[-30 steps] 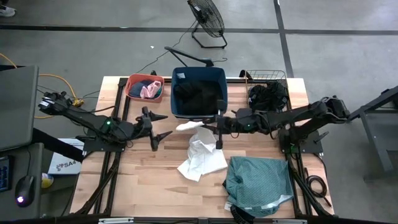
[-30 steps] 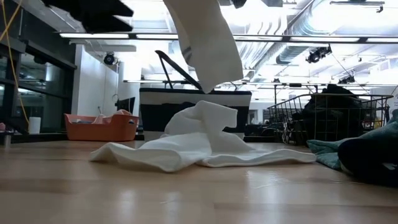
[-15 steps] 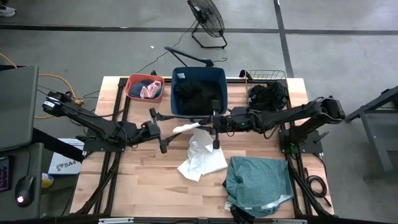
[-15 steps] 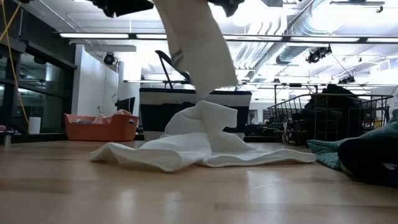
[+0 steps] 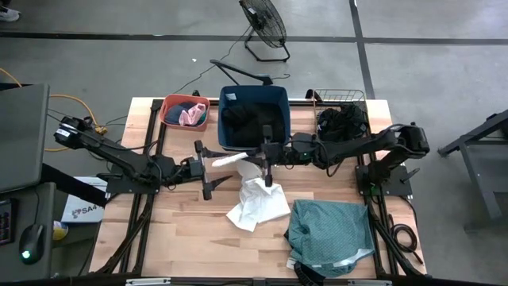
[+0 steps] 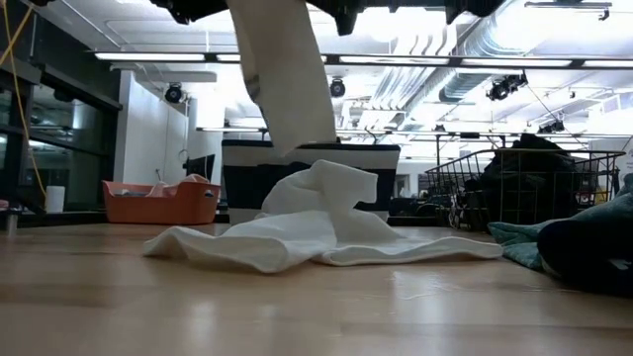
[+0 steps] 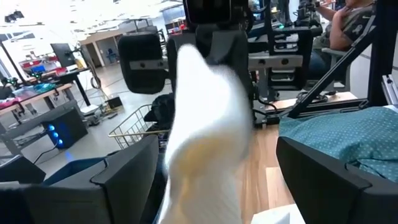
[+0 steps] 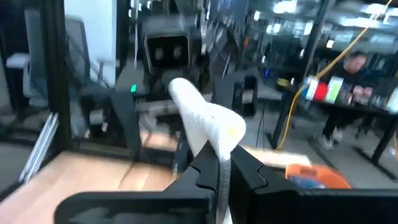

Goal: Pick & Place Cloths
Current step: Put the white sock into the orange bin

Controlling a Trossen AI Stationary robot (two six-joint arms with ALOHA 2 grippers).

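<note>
- Jaws of the right gripper (image 5: 266, 156) are closed on a white cloth (image 5: 230, 160), which stretches from them toward the left arm, above the tabletop (image 5: 182, 230).
- Left gripper (image 5: 208, 168) faces the free end of that cloth with its jaws spread wide; in the left wrist view the cloth sits between the two fingers (image 7: 124, 180) without visible contact.
- In the low view the held cloth hangs from the top edge over a second, crumpled white cloth (image 6: 316, 232) lying flat on the tabletop.
- That crumpled cloth lies below and just beside the right jaws, on the side away from the navy tub (image 5: 254, 99).
- Navy tub, directly behind both jaws, contains black cloths (image 5: 250, 123).
- Orange basin (image 5: 168, 111), behind the left jaws, holds a pale pink cloth (image 5: 190, 116) and dark fabric.
- Teal-green cloth (image 5: 329, 234) lies bunched at the near edge, well apart from the right jaws.
- Wire basket (image 5: 343, 119) behind the right arm holds black fabric.
</note>
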